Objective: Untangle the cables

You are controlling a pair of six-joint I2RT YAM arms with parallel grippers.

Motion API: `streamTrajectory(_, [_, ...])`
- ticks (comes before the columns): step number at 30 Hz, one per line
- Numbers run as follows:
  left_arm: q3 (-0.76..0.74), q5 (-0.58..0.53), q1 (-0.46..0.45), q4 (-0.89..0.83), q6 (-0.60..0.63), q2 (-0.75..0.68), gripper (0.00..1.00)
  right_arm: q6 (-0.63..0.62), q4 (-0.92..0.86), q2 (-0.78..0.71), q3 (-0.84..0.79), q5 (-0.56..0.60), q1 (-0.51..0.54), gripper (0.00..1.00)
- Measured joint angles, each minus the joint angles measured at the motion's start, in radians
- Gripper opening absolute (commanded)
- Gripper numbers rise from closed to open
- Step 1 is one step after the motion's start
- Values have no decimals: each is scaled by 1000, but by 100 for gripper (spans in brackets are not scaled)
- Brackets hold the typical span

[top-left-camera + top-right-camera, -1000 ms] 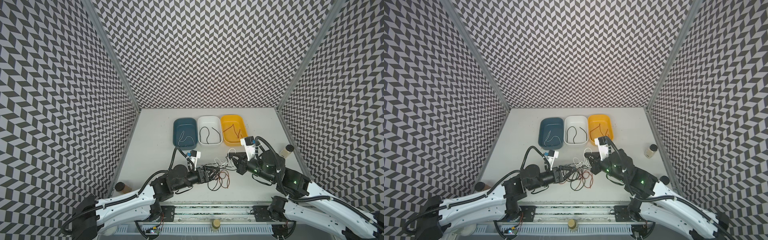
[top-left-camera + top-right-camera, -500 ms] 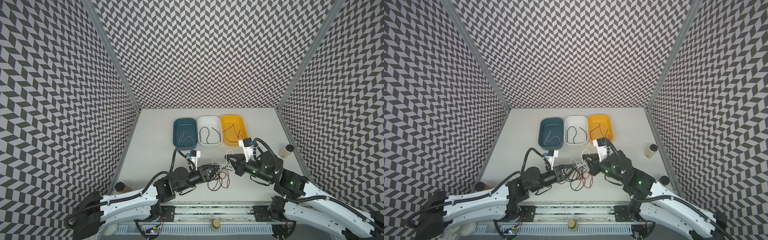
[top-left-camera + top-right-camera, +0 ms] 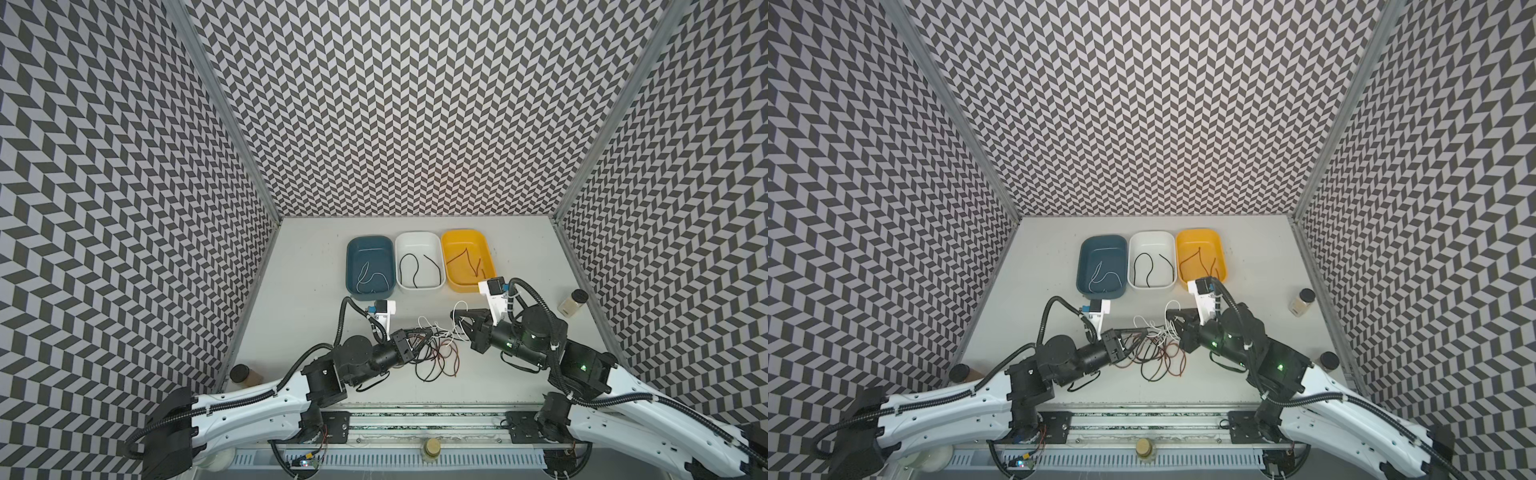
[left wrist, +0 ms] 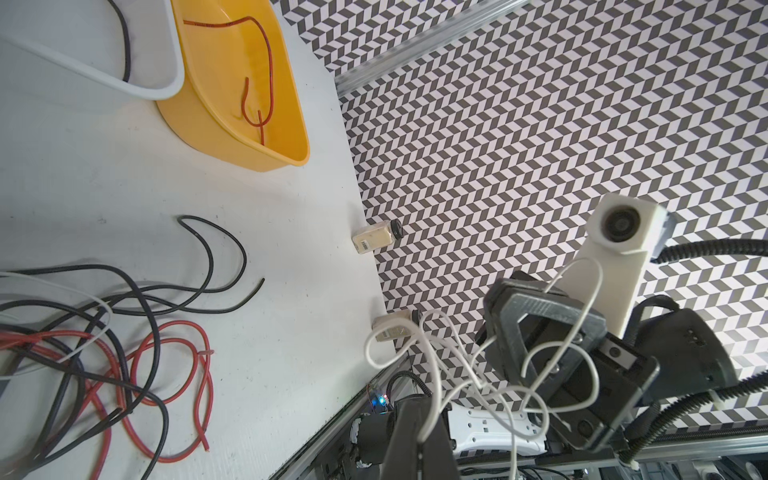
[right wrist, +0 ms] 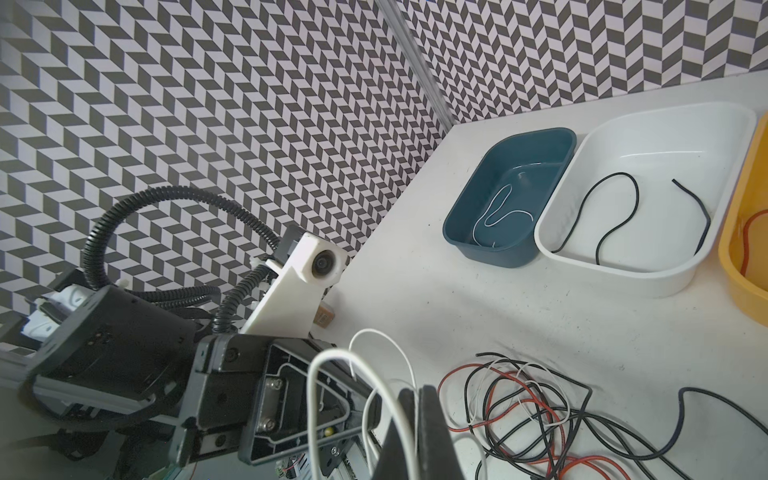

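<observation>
On the grey table, a blue tray and a yellow tray are set on either side of the white tray; tangled cables are spread on the robot's side of it.

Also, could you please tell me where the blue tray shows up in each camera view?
Top view: blue tray, leftmost in the far row.
Top view: blue tray, leftmost there too.
Left wrist: not in it.
Right wrist: blue tray beside the white tray.
Shared landmark: white tray, in all four.
</observation>
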Motion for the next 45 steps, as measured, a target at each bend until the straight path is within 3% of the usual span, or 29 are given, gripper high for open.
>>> streamTrajectory(17, [1,-118,30,-464,26,-400,0,-85,-186,-78,0,277,-6,0])
streamTrajectory(27, [122,-175,100,-777,64,-507,0,-117,-317,-116,0,393,-16,0])
streamTrajectory(37, [293,-206,224,-1048,137,-484,0,-130,-422,-196,0,462,-26,0])
streamTrajectory(43, [423,-226,257,-1121,224,-386,0,-122,-474,-196,0,438,-26,17])
streamTrajectory(45, [457,-229,262,-1129,253,-341,0,-121,-483,-196,0,421,-26,28])
